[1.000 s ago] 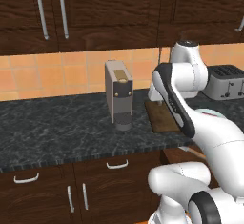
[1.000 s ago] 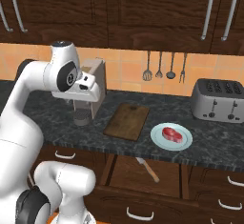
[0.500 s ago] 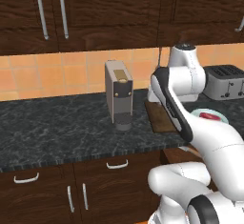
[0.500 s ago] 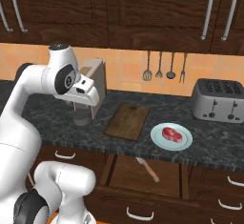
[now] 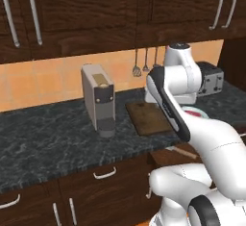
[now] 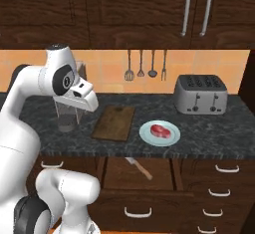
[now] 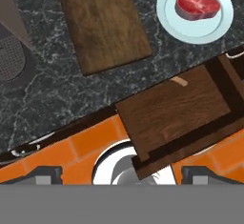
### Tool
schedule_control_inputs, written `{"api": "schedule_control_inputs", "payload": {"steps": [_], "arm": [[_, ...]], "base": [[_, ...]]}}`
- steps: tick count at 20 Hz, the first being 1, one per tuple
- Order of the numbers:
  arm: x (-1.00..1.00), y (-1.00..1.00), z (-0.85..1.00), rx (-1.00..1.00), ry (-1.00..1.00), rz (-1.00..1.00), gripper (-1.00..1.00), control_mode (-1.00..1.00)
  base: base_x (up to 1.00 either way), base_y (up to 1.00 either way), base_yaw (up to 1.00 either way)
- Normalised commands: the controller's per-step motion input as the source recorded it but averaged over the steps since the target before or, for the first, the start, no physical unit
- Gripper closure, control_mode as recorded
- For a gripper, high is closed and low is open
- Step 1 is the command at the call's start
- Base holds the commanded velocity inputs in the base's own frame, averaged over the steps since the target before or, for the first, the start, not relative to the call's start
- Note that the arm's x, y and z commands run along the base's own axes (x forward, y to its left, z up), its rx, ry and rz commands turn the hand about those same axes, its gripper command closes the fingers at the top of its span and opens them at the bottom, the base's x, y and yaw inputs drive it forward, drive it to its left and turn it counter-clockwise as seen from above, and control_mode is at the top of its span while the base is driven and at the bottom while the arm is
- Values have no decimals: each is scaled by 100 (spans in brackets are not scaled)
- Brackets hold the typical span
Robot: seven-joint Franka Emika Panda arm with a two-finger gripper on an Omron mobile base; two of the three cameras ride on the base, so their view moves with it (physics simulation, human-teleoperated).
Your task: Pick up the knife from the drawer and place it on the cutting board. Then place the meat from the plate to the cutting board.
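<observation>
The drawer [image 6: 149, 178] stands pulled out under the counter, and the knife [image 6: 140, 168] lies inside it with its light wooden handle toward the front. In the hand view just a sliver of the knife handle [image 7: 180, 81] shows at the counter edge above the drawer [image 7: 176, 111]. The dark cutting board [image 6: 114, 122] [image 7: 102, 23] lies bare on the counter. To its right sits the pale plate [image 6: 171, 137] [image 7: 167, 20] holding the red meat [image 6: 159, 129] [image 7: 198, 5]. My gripper [image 7: 123, 175] [image 6: 92, 104] hovers open high above the counter's front edge, holding nothing.
A coffee machine [image 5: 98, 100] stands left of the board. A silver toaster [image 6: 200, 94] sits at the right, and utensils [image 6: 145, 64] hang on the wall. Wall cabinets hang overhead. More drawers [image 6: 226, 193] lie right of the open one.
The whole scene has shifted left in both base views, so the base has turned right. My hand has tipped a little further forward over the counter edge.
</observation>
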Motion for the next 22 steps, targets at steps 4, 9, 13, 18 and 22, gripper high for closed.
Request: {"api": "schedule_control_inputs", "payload": {"steps": [4, 9, 13, 18, 22], "arm": [[0, 0, 0, 0, 0, 0, -100, 100], [0, 0, 0, 0, 0, 0, -100, 100], [0, 0, 0, 0, 0, 0, -100, 100], [0, 0, 0, 0, 0, 0, -100, 100], [0, 0, 0, 0, 0, 0, -100, 100]], "base": [[0, 31, -58], [0, 42, -57], [0, 51, -44], [8, 64, -33], [19, 61, -27]]}}
